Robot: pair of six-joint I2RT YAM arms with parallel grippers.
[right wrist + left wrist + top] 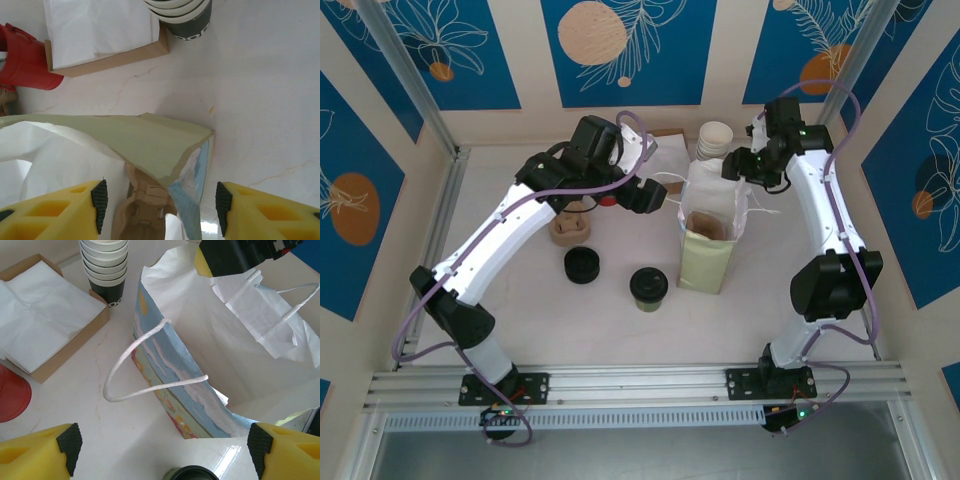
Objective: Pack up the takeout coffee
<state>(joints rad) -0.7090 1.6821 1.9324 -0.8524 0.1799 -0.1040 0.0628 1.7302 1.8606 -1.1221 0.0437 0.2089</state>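
The takeout coffee (648, 287), a small olive-green cup with a black lid, stands on the table in front of the bag's left side; its lid (192, 473) peeks in at the bottom of the left wrist view. The white paper bag (712, 200) stands open, and its mouth (235, 355) gapes. My left gripper (655, 197) hovers open beside the bag's left wall, with nothing between its pads (70, 445). My right gripper (735, 165) is open at the bag's far rim. Its fingers (98, 205) straddle the bag's folded corner (190, 150) without touching it.
A brown cup carrier (145, 210) sits inside the bag, and another (568, 228) is on the table at left. A stack of black lids (582, 266) stands beside the coffee. Behind the bag are nested cups (714, 140), a napkin box (45, 315) and a red cup (12, 392).
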